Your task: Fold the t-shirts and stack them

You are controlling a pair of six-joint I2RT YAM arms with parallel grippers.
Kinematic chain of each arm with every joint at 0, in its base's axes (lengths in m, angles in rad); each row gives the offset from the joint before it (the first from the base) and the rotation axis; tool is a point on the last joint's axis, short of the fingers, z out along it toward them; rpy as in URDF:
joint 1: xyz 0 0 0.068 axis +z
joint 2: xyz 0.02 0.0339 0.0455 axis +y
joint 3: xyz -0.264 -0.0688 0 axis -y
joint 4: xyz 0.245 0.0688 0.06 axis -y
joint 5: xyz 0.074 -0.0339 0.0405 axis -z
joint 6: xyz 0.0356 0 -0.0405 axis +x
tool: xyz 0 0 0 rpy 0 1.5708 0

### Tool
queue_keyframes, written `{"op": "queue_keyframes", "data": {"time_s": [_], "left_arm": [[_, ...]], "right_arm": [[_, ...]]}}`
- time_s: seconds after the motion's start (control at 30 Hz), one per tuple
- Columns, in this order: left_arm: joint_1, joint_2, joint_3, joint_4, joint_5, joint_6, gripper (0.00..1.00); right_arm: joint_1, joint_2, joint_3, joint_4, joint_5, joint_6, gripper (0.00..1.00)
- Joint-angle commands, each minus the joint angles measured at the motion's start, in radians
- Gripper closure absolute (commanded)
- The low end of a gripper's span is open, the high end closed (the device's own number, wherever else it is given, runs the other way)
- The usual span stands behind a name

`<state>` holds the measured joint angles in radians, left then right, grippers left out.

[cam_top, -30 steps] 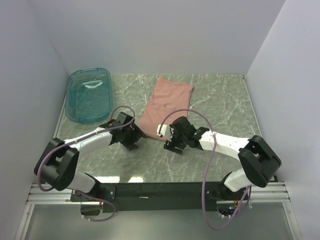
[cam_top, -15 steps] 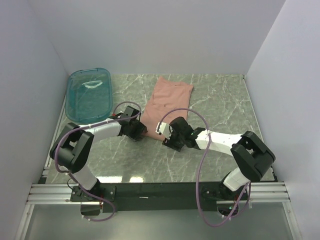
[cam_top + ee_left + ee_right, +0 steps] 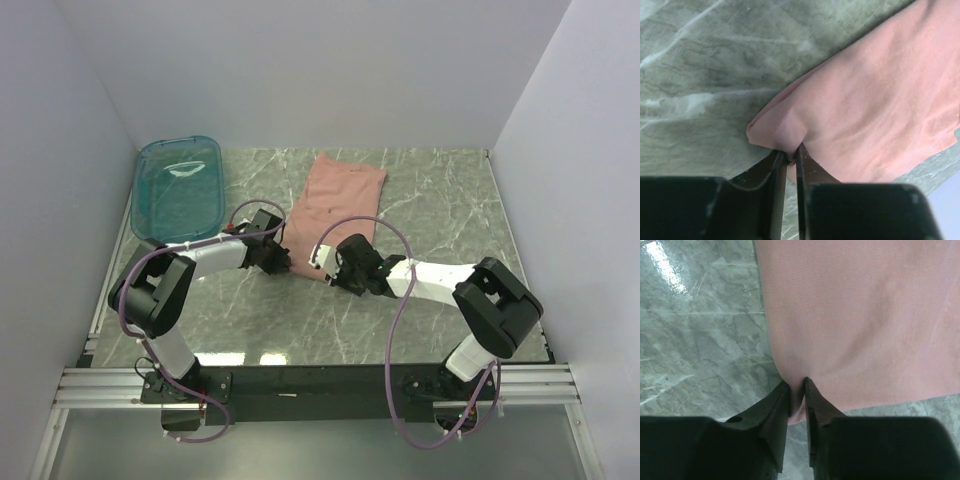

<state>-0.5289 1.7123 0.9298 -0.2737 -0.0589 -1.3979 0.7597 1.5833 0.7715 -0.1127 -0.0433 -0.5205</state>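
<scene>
A dusty-pink t-shirt [image 3: 334,200] lies folded into a long strip on the marble table, running from the back toward the arms. My left gripper [image 3: 277,262] sits at its near left corner, jaws shut on a pinch of the pink cloth [image 3: 790,135], with my left gripper [image 3: 791,156] low over the table. My right gripper [image 3: 333,274] is at the near right corner, and in its wrist view my right gripper [image 3: 797,385] is shut on the hem of the t-shirt [image 3: 855,325]. No print shows on the cloth.
A teal see-through plastic tub [image 3: 177,187] stands at the back left. White walls close in the table [image 3: 440,200] on three sides. Purple cables loop over both arms.
Both grippers moved forward to the t-shirt's near edge and closed on its two corners. A second ago they stood open, short of the cloth.
</scene>
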Motion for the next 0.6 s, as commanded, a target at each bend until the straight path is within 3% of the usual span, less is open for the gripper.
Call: {"op": "queue_keyframes", "data": {"time_s": [0.0, 0.13, 0.23, 0.37, 0.57], "left_arm": [[0.004, 0.017, 0.015, 0.024, -0.036, 0.031, 0.87], [0.006, 0.009, 0.007, 0.047, -0.035, 0.043, 1.00], [0.004, -0.009, -0.008, 0.059, -0.029, 0.045, 1.00], [0.004, -0.057, -0.040, 0.071, -0.018, 0.045, 1.00], [-0.002, -0.147, -0.138, 0.116, 0.051, 0.050, 1.00]], "right_arm": [[0.001, 0.026, 0.028, -0.013, -0.001, 0.010, 0.76], [0.001, 0.027, 0.038, -0.039, -0.029, 0.007, 0.85], [0.000, 0.033, 0.067, -0.106, -0.082, -0.015, 0.87], [-0.005, 0.011, 0.080, -0.199, -0.184, -0.090, 1.00], [-0.011, -0.031, 0.066, -0.237, -0.266, -0.118, 1.00]]}}
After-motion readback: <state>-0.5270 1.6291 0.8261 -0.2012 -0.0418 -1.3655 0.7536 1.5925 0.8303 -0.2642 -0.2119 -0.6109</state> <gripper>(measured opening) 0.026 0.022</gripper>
